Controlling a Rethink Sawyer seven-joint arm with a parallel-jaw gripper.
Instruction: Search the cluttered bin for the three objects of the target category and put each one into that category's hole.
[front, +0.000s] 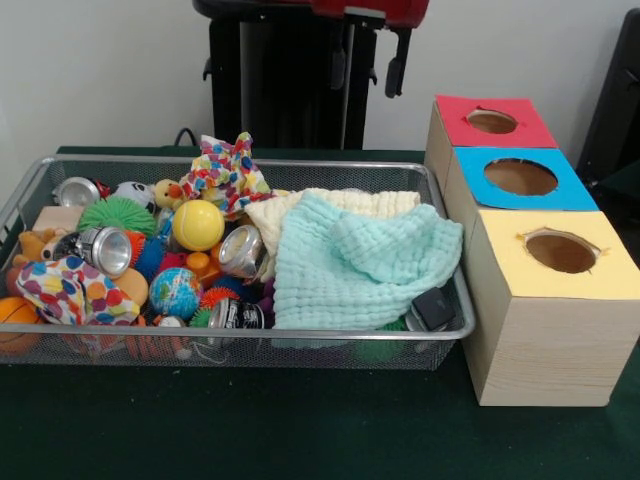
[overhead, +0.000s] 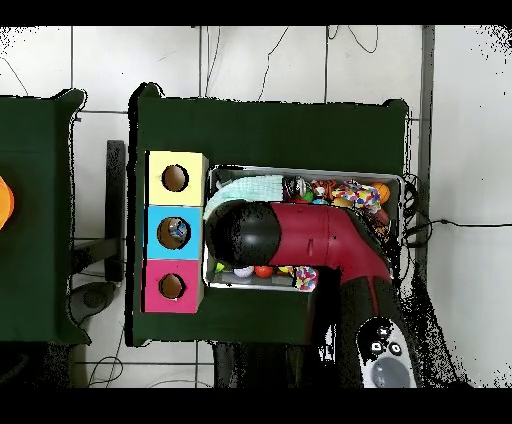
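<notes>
A silver wire bin (front: 30, 190) sits on the dark green desk (front: 300, 430). In it lie a mint green cloth (front: 360, 265), a cream cloth (front: 290, 212), a yellow ball (front: 198, 225), a blue-and-green globe ball (front: 175, 292) and a multicoloured polka-dot pouch (front: 62, 290). The boxes near the desk's edge have red (front: 530, 125), blue (front: 570, 185) and yellow (front: 615, 265) tops.

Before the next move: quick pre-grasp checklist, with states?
1. Bin flat on table: ok.
2. Three box holes unblocked, red, blue, yellow: ok.
3. Tool above the clutter, touching nothing: ok.
4. Tool empty: ok.
5. Contents exposed: not ok, mint cloth covers the bin's right half.
6. Overhead view of bin: not ok, arm hides much of it.
</notes>
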